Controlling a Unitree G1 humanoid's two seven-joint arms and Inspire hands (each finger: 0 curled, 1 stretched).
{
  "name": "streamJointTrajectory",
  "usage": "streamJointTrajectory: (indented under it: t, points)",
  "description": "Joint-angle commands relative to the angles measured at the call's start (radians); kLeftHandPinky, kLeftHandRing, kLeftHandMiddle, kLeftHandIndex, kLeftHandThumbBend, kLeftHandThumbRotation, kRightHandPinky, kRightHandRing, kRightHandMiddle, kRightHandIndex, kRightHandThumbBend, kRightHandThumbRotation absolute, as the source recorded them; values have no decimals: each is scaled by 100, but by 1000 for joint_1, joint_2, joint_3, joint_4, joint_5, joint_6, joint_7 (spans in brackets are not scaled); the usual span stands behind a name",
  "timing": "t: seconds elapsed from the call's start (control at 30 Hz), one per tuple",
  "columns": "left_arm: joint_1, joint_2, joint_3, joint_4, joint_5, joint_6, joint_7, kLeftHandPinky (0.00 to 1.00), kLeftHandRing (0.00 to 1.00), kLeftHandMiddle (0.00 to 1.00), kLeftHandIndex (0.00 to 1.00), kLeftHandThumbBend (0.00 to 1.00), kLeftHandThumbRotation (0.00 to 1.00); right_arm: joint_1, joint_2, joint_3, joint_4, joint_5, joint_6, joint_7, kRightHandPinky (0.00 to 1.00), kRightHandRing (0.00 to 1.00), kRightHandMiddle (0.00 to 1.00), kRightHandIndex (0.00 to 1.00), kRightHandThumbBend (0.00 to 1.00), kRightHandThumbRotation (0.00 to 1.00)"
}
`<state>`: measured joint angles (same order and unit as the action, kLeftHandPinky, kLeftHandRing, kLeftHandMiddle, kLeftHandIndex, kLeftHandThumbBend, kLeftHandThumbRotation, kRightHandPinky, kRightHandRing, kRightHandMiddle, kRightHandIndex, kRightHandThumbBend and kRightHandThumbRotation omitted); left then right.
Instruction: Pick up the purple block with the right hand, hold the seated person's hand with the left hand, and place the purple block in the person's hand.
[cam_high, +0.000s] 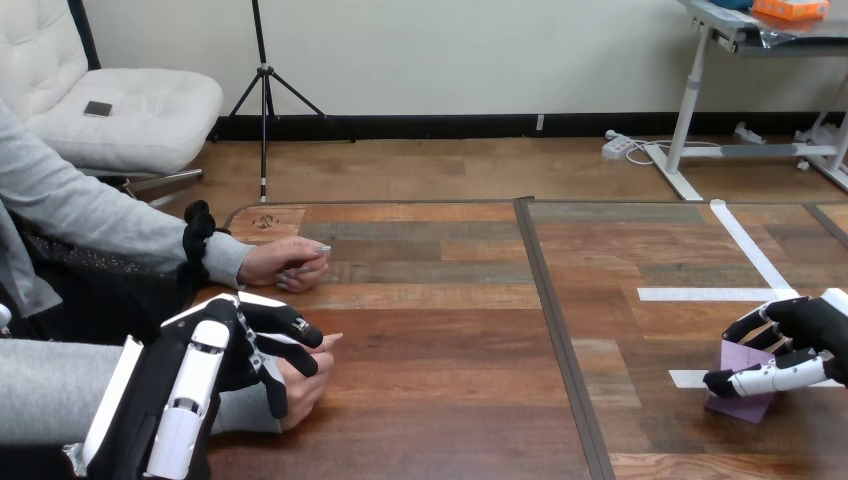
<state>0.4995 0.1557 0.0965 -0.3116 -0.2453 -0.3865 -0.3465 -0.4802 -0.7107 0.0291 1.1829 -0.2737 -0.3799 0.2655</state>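
Found the block at the right side of the surface, just beside strips of white tape and well apart from the person. Judged it light and stiff, flat-faced, not fragile, perhaps a little slick. Judged it best taken across two opposite faces, thumb on one and fingers on the other, with only a modest squeeze.

Saw the right hand clamped on it in much that way, fingers curled over the top and far side, thumb laid across the near face. Could not tell it resting on the surface from just lifted.

Saw the left hand held in the air above the person's near hand, fingers curled, thumb pointing down beside it. Noted that near hand loosely fisted, with no open palm offered yet for the block. Saw the person's far hand resting on the surface farther back, holding nothing.
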Motion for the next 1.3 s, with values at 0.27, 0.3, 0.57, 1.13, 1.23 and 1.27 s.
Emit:
streamJointTrajectory:
  t: [0.27,0.3,0.57,1.13,1.23,1.27]
  points:
    - [-55,6,13,-17,7,-21,12,21,47,54,49,12,100,-45,-9,58,1,-62,-13,-41,46,47,51,53,87,0]
    - [-55,6,13,-18,6,-20,13,21,47,53,49,12,100,-45,-9,61,1,-66,-13,-46,46,47,51,53,86,0]
    - [-53,8,13,-20,6,-19,17,21,47,53,49,13,100,-50,-10,82,3,-92,-11,-85,43,46,50,50,84,0]
    - [-52,9,20,-20,8,-19,23,21,47,53,49,13,100,-47,1,75,-1,-89,-10,-143,41,44,48,48,86,0]
    - [-53,8,21,-17,6,-22,23,21,47,53,49,13,100,-43,1,76,-8,-90,-15,-159,40,44,47,47,86,0]
    - [-53,8,21,-16,5,-23,23,21,47,53,49,12,100,-43,1,77,-10,-90,-15,-162,40,44,47,47,87,0]
